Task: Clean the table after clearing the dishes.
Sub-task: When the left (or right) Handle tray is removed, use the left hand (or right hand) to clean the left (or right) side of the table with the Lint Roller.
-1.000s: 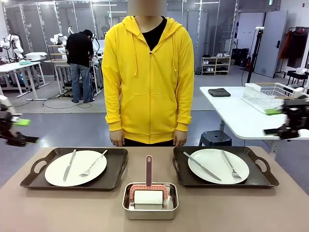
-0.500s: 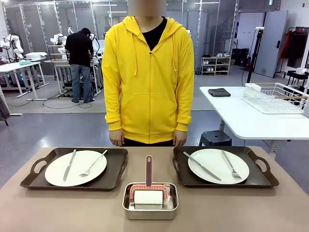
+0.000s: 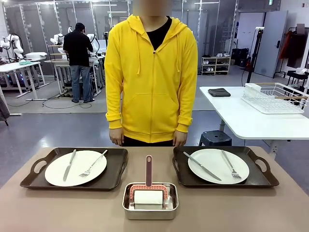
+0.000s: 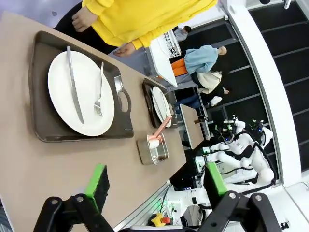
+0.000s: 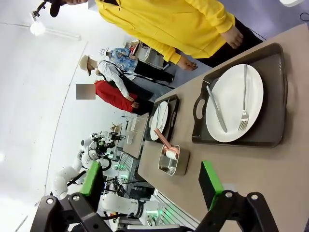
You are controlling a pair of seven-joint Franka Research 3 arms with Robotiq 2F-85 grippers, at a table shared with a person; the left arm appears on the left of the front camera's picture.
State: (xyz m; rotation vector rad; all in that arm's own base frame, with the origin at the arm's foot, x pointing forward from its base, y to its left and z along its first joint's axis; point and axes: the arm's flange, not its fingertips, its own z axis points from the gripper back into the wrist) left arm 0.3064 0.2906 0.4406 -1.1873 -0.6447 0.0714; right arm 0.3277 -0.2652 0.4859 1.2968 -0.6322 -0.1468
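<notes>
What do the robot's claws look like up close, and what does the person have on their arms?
The left gripper and right gripper look alike: two black fingers made of bolted, jointed links, each tipped with a bright green pad. The person's arms are covered by the long sleeves of a yellow zip-up hoodie with ribbed cuffs.

Inside the steel pan (image 3: 150,214), the white block (image 3: 148,197) beneath the pink-handled tool (image 3: 148,169) is clearly visible. Nearer than the pan, the table (image 3: 58,208) is cut off by the bottom edge. Beyond the pan, it hides the person (image 3: 150,82) below the hips.
</notes>
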